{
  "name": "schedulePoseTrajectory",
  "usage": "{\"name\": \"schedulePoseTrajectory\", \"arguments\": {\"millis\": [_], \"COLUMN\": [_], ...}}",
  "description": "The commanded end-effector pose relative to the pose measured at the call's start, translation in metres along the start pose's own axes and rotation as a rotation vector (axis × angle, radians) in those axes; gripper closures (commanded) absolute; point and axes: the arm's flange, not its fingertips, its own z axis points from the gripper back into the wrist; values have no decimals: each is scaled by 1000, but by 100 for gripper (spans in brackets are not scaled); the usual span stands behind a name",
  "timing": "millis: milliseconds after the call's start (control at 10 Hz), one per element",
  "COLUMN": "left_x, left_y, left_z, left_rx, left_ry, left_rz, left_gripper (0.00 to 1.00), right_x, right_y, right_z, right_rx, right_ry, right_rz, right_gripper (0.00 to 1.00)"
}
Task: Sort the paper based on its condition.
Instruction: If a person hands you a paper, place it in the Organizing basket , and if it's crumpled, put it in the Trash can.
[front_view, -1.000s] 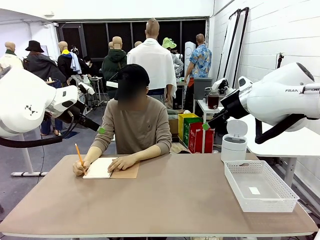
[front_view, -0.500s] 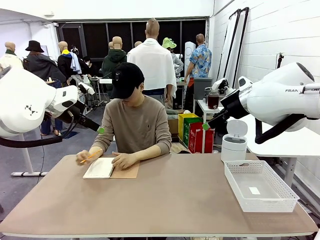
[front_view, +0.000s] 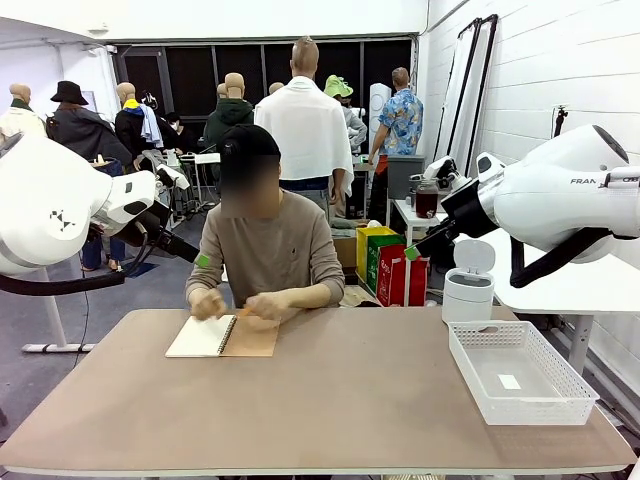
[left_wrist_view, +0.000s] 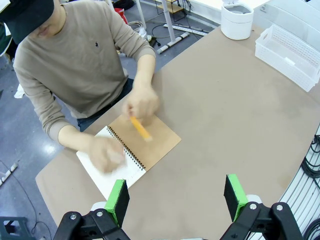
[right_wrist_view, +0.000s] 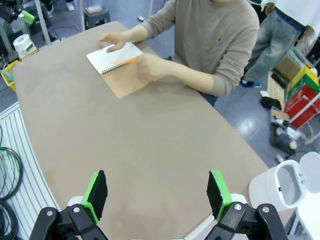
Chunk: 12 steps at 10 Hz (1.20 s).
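While both arms hang raised over the desk (front_view: 340, 410), the entries stand thus.
Left hand (left_wrist_view: 175, 186): fingers spread wide, nothing between them.
Right hand (right_wrist_view: 156, 181): likewise released, holding nothing.
Paper (front_view: 198, 337): a white page bound in the spiral notebook (front_view: 252, 340), which lies open at the desk's far edge (brown cover folded out beside the page), in front of the seated person.
Person's hands (left_wrist_view: 107, 152): blurred, one on the white page, one over the brown cover with an orange pencil (left_wrist_view: 140, 129).
White lattice basket (front_view: 530, 410): at the desk's right side, well apart from the notebook.
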Motion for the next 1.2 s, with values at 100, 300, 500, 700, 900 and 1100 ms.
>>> {"name": "schedulePoseTrajectory", "arguments": {"millis": [100,300,500,700,900,1100], "left_x": [-1,-1,-1,-1,-1,-1], "left_y": [-1,-1,-1,-1,-1,-1], "left_z": [1,1,1,1,1,1], "left_rx": [-13,-13,-13,-13,-13,-13], "left_ry": [-1,-1,-1,-1,-1,-1], "left_rz": [-7,-7,-7,-7,-7,-7], "left_gripper": [0,0,0,0,0,0], "right_x": [0,0,0,0,0,0], "right_y": [0,0,0,0,0,0], "right_z": [0,0,0,0,0,0], "right_rx": [3,3,3,3,3,3], "right_ry": [-1,-1,-1,-1,-1,-1], "right_rz": [1,1,1,1,1,1], "right_gripper": [0,0,0,0,0,0]}}
